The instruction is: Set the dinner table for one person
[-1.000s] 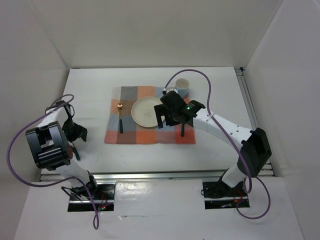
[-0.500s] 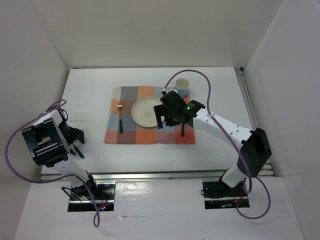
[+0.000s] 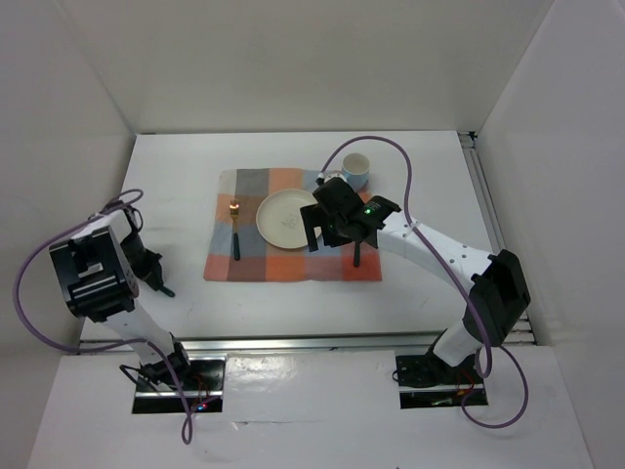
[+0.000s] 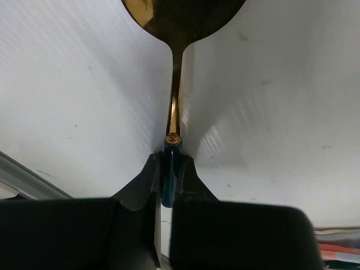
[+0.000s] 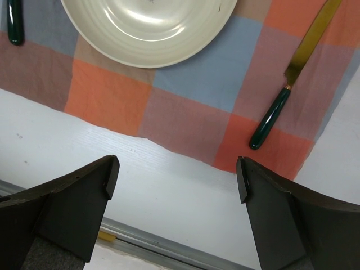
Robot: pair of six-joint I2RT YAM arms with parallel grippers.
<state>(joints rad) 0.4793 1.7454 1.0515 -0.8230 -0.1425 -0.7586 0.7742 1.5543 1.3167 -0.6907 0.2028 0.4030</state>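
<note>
Gripping spoon [image 4: 175,112] by its dark green handle, left hand [image 4: 169,185] is clamped tight at white tabletop's [image 3: 420,186] left side, off the checked mat [image 5: 185,112]. Right hand [image 5: 177,171] gapes wide above mat's near edge. Plate [image 5: 149,22] sits on mat, fork [image 3: 235,234] left, knife [image 5: 275,112] right. Cup [image 3: 354,169] at mat's far-right corner; contents unclear.

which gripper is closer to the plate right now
Right. The right gripper hovers open just beside the plate, over the mat; the left gripper is far left, off the mat, shut on a spoon.
</note>
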